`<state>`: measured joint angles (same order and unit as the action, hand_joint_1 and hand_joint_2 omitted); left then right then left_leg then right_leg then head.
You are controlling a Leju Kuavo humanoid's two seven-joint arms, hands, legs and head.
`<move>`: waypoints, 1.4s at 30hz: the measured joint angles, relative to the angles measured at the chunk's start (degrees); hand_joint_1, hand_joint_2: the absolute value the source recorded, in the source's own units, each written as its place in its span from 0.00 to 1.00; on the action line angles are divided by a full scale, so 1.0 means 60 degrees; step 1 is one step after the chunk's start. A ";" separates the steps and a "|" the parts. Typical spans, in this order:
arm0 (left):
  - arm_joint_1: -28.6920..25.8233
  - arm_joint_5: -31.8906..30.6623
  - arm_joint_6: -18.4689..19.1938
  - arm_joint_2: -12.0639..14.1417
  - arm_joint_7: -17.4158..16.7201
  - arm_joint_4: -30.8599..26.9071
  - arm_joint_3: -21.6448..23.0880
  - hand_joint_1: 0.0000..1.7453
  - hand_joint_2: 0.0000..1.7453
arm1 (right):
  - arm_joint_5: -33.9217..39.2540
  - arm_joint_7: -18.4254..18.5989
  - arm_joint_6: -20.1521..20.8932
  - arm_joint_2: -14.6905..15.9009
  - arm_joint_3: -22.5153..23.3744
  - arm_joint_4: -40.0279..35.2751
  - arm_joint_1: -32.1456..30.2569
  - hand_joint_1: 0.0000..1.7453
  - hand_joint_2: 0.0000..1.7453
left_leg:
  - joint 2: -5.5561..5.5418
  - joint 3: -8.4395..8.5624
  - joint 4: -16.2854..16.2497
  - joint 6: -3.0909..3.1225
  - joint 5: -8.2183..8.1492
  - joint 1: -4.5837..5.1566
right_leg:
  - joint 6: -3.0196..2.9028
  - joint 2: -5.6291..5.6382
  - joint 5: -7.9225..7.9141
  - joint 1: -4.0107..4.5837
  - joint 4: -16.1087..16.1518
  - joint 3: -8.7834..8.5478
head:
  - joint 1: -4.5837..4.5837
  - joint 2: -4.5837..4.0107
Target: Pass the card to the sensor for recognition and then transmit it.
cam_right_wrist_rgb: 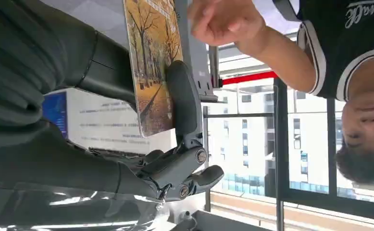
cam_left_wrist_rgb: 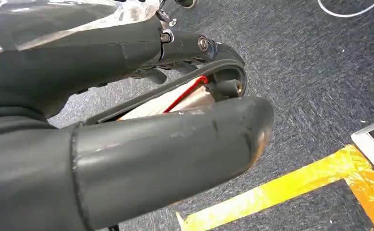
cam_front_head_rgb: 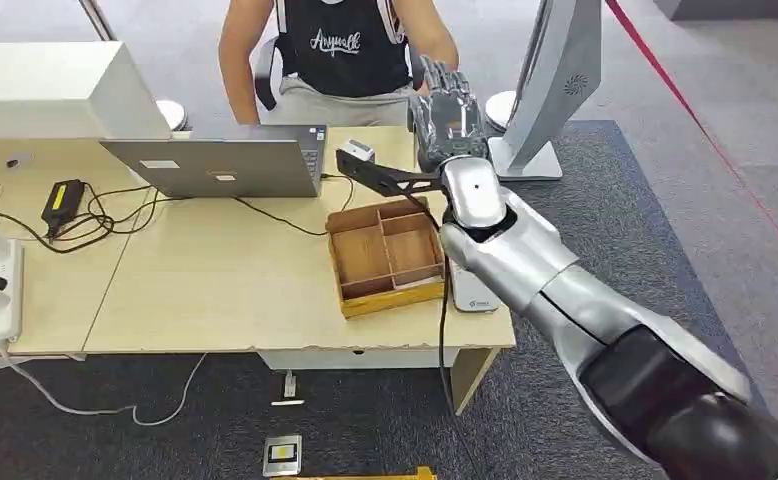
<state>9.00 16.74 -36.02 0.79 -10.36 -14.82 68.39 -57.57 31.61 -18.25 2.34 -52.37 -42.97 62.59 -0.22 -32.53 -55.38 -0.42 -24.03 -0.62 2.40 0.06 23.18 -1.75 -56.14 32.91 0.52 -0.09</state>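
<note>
My right hand [cam_front_head_rgb: 450,110] is raised over the far edge of the desk [cam_front_head_rgb: 215,290], in front of a seated person [cam_front_head_rgb: 350,50]. In the right wrist view this hand [cam_right_wrist_rgb: 127,120] pinches a card [cam_right_wrist_rgb: 154,62] printed with autumn trees between the thumb and a finger. The person's hand [cam_right_wrist_rgb: 226,21] hovers close to the card's free end, not clearly touching it. A small white device [cam_front_head_rgb: 357,151] lies beside the laptop, and another white device [cam_front_head_rgb: 473,293] sits at the desk's right edge, partly under my arm. My left hand [cam_left_wrist_rgb: 151,144] hangs above the floor, holding nothing.
A wooden compartment tray [cam_front_head_rgb: 385,255] sits under my right arm. An open laptop [cam_front_head_rgb: 225,165], cables and a power strip [cam_front_head_rgb: 0,285] occupy the desk's left half. A monitor stand [cam_front_head_rgb: 540,100] rises at the right. Yellow tape [cam_left_wrist_rgb: 291,187] and a flat device [cam_front_head_rgb: 283,455] lie on the carpet.
</note>
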 joint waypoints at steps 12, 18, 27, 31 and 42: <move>-0.0162 0.0149 -0.0073 0.0015 0.0167 0.0047 0.0000 0.00 0.00 | -0.0073 0.0488 -0.0055 -0.0768 -0.0379 0.2021 0.0585 1.00 1.00 | 0.0002 0.0004 -0.0001 0.0000 -0.0001 0.0000 | -0.0001 0.0000 0.0001 0.0001 0.0004 -0.0001 | 0.0000 0.0000; -0.0203 0.0153 -0.0073 0.0007 0.0168 0.0051 0.0000 0.00 0.00 | -0.0025 0.0561 -0.0025 -0.0885 -0.0539 0.2604 0.0696 1.00 1.00 | 0.0002 0.0003 -0.0002 0.0000 -0.0001 -0.0001 | -0.0001 0.0000 0.0001 0.0002 0.0003 0.0000 | 0.0000 0.0000; -0.0227 0.0193 -0.0073 -0.0004 0.0171 0.0051 0.0000 0.00 0.00 | -0.0018 0.0615 -0.0036 -0.1027 -0.0736 0.3033 0.0718 1.00 1.00 | 0.0002 0.0003 -0.0002 0.0000 -0.0002 -0.0001 | -0.0001 0.0000 0.0001 0.0002 0.0003 0.0000 | 0.0000 0.0000; -0.0240 0.0211 -0.0073 -0.0007 0.0167 0.0051 0.0000 0.00 0.00 | -0.0018 0.0619 -0.0036 -0.1067 -0.0783 0.3124 0.0721 1.00 1.00 | 0.0002 0.0005 -0.0002 0.0000 -0.0002 -0.0001 | -0.0001 0.0000 0.0001 0.0002 0.0003 -0.0001 | 0.0000 0.0000; -0.0332 0.0350 -0.0117 -0.0007 0.0120 0.0051 0.0000 0.00 0.00 | -0.0058 0.0735 -0.0113 -0.1089 -0.0936 0.3318 0.0703 0.00 0.00 | 0.0003 0.0007 -0.0001 0.0000 -0.0002 -0.0001 | -0.0002 0.0000 0.0001 0.0002 0.0004 0.0000 | 0.0000 0.0000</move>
<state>7.00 18.84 -36.72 0.74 -9.64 -14.51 68.39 -57.92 36.02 -18.93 -4.20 -57.99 -23.06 66.81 -0.20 -32.49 -55.39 -0.42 -24.04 -0.63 2.39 0.06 23.18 -1.74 -56.12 32.91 0.52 -0.09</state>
